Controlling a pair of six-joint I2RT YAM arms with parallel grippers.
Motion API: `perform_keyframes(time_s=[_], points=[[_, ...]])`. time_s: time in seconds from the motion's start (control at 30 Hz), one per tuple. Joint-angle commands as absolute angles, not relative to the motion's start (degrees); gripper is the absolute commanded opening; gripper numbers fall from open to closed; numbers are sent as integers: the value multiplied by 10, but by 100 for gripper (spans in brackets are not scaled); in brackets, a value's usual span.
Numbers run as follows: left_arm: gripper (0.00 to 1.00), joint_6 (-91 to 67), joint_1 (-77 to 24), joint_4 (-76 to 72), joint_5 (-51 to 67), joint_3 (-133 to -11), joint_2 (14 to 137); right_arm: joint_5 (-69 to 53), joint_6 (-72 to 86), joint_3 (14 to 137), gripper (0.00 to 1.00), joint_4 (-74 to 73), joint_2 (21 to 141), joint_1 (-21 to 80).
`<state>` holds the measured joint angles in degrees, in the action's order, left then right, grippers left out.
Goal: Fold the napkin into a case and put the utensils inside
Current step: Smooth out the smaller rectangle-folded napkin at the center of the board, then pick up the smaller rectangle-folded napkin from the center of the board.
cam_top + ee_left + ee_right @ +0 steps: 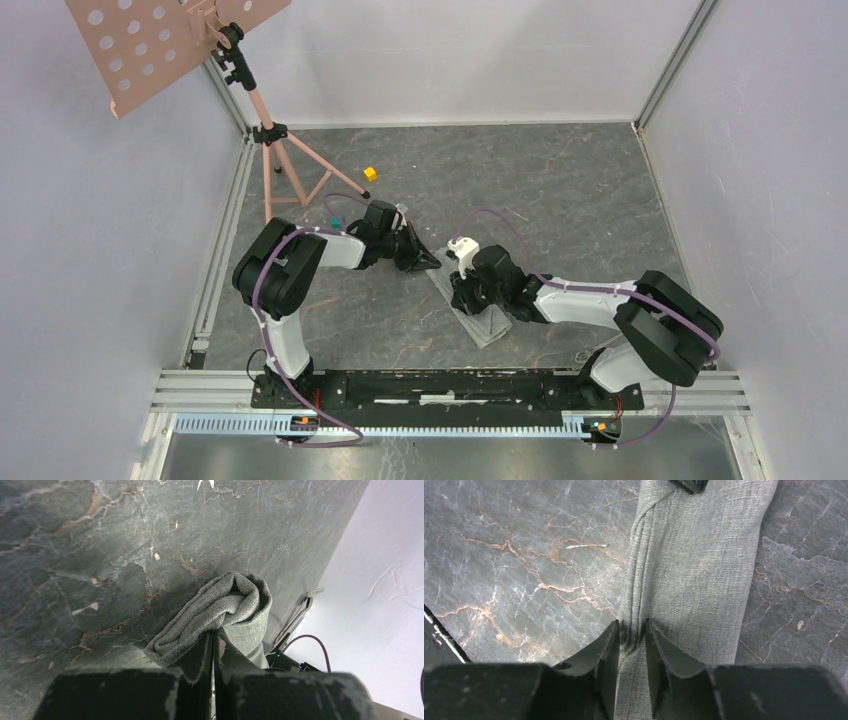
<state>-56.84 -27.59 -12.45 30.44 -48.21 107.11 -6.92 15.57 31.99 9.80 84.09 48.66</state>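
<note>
The napkin (pixel 487 326) lies on the dark stone tabletop as a long narrow grey-green strip, running diagonally between the two arms. My left gripper (pixel 424 258) is shut on the strip's far end, where the cloth bunches into a rolled lip (pixel 235 602) just past the fingertips (pixel 214 636). My right gripper (pixel 463 296) is pressed down on the middle of the strip (pixel 704 565), its fingers slightly apart with a small pinched ridge of cloth between the tips (pixel 631 628). A slim silver camera with ridges sits on my right gripper.
A yellow cube (pixel 369 173) and a teal cube (pixel 336 218) sit behind the left arm. A pink music stand on a tripod (pixel 270 150) occupies the back left corner. White walls and metal rails enclose the table.
</note>
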Motion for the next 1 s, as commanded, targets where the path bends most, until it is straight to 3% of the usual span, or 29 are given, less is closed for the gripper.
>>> perform_keyframes(time_s=[0.0,0.07,0.17,0.53,0.6,0.7,0.77,0.83,0.97], points=[[3,-507,-264,-66,257,-483,1069,-47,108,353,38,16,818,497],[3,-504,-264,-61,261,-486,1061,-18,91,371,48,2,816,507],[3,-503,-264,-58,267,-490,1058,39,71,390,55,-33,825,533],[3,-508,-264,-52,266,-497,1060,225,95,427,58,-75,905,634],[4,-508,-264,-49,266,-500,1059,266,111,439,53,-95,922,645],[8,-506,-264,-41,265,-504,1050,316,134,458,33,-120,937,653],[21,-501,-264,-29,261,-507,1029,321,139,459,15,-121,934,653],[36,-489,-264,-5,255,-513,998,312,139,455,3,-111,919,653],[53,-445,-261,99,220,-534,914,231,142,456,1,-90,880,652]])
